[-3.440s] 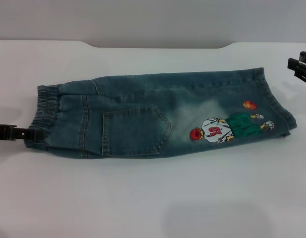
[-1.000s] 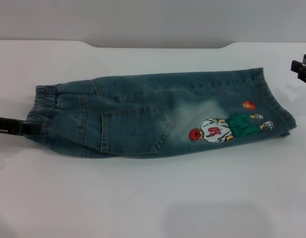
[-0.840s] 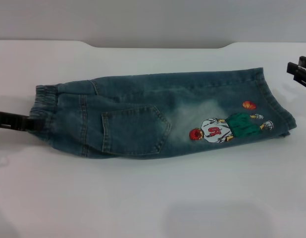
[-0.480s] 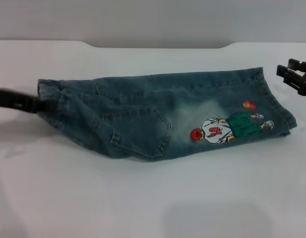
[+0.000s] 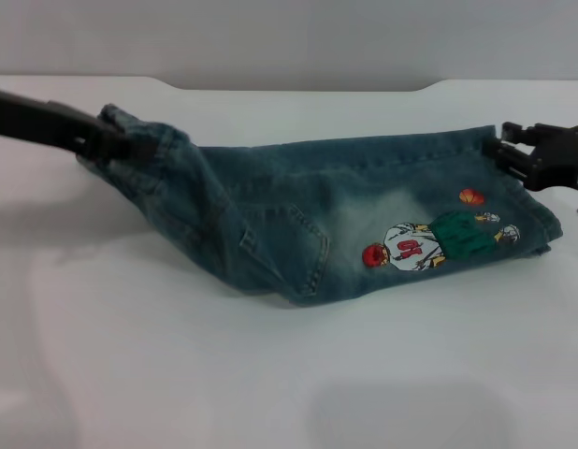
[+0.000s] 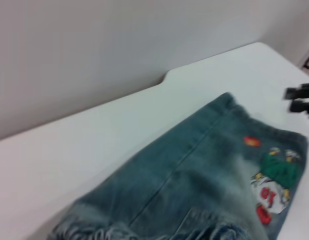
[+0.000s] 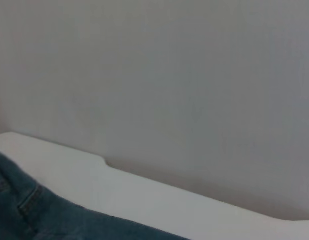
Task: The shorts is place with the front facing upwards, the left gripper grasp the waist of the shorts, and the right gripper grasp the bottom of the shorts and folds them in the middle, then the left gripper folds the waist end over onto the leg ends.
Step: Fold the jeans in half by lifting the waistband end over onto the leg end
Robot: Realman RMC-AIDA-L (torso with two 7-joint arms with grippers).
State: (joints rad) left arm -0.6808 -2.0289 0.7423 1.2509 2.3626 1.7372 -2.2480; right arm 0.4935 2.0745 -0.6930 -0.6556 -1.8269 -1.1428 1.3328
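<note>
The left pincer (image 5: 107, 145) is clamped on the waist end (image 5: 139, 150) of the shorts (image 5: 364, 201), raised off the tabletop (image 5: 270, 374). The right pincer (image 5: 509, 159) sits at the leg ends (image 5: 527, 210); its grip I cannot tell.

My left gripper (image 5: 107, 145) is half buried in the shorts (image 5: 364, 206), arm cut off; can't see my fingers.

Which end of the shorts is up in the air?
The waist end, held up by the left end effector; the leg ends lie flat on the table.
</note>
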